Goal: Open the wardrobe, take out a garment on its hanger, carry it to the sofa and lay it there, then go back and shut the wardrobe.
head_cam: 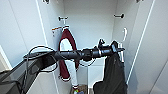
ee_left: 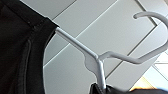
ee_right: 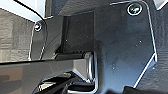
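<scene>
The wardrobe stands open in front of me, its white inside bare at the back. My left arm reaches in from the left, and its gripper is at the right side of the opening. The black garment hangs straight down from it. In the left wrist view the white hanger shows close up and tilted. Its curved hook is free in the air, one shoulder runs into the garment, and its other shoulder goes down into the dark gripper. The sofa is out of view.
A maroon jacket with white sleeves hangs at the left inside the wardrobe. A black hook sticks out high on the right inner wall. The open doors flank the arm. A small colourful object lies on the wardrobe floor.
</scene>
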Controlling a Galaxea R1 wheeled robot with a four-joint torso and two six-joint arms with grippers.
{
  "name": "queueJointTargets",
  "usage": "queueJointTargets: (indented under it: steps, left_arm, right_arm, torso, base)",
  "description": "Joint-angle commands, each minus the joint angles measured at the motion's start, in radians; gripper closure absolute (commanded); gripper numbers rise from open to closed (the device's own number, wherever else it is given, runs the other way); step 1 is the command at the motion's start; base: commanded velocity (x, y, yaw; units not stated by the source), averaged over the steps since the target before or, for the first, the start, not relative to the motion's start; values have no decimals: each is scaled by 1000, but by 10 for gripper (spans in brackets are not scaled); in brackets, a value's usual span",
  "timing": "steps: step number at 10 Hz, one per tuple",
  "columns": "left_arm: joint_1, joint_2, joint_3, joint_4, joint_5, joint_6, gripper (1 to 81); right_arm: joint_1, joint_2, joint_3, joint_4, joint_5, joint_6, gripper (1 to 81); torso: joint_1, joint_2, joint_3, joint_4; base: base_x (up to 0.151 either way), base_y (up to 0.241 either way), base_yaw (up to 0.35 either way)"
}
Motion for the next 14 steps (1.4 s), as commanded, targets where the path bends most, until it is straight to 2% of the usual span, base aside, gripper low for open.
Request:
queueJointTargets:
  steps: [1,4,10,14]
  left_arm:
    - [-184,-2,19,1,-47,8,811]
    - [-184,-7,34,1,-53,8,811]
    - [-148,-99,125,3,-87,11,811]
    - [-119,-119,152,7,-93,17,811]
  right_arm:
    - [36,3,8,-1,-49,-2,10]
    - [34,2,5,-1,-49,-2,10]
    - [31,2,7,-1,-44,-2,10]
    - [31,2,5,-1,-44,-2,10]
  torso:
    - [0,0,0,0]
    - [0,0,0,0]
    - [0,1,0,0]
    - [-1,0,0,0]
  base:
    - [-117,0,0]
    - [-123,0,0]
    - [-133,0,0]
    - [-137,0,0]
